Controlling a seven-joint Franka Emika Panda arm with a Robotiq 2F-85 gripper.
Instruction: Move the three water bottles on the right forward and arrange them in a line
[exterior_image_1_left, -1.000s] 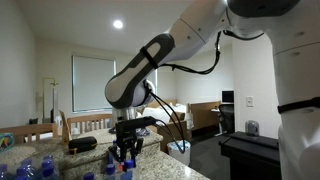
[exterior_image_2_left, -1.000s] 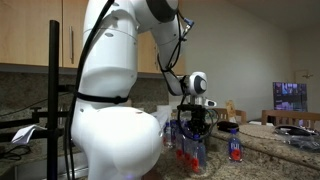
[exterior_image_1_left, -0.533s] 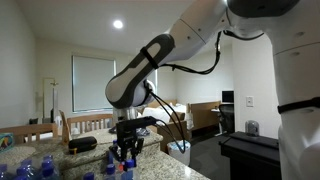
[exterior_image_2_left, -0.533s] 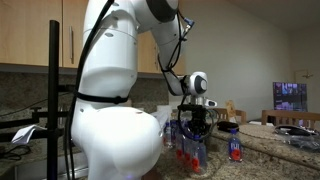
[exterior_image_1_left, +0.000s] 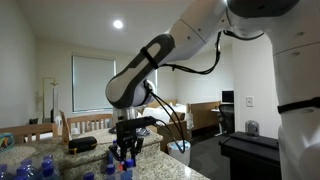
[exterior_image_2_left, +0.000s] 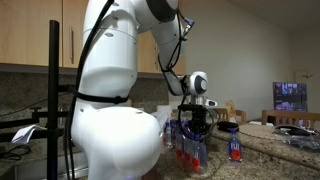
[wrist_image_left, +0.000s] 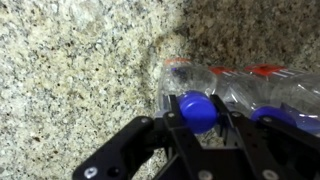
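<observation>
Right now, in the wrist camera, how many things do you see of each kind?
Clear water bottles with red bands: 3, the rightmost cut off by the picture's edge
Robot tool: 1, its fingers against both sides of one blue cap
Total: 4

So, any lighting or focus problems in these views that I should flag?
Wrist view: a shadow darkens the granite counter at upper right; the blue cap is fairly sharp. In an exterior view the ceiling light flares; in both exterior views the near white arm crowds the frame.
</observation>
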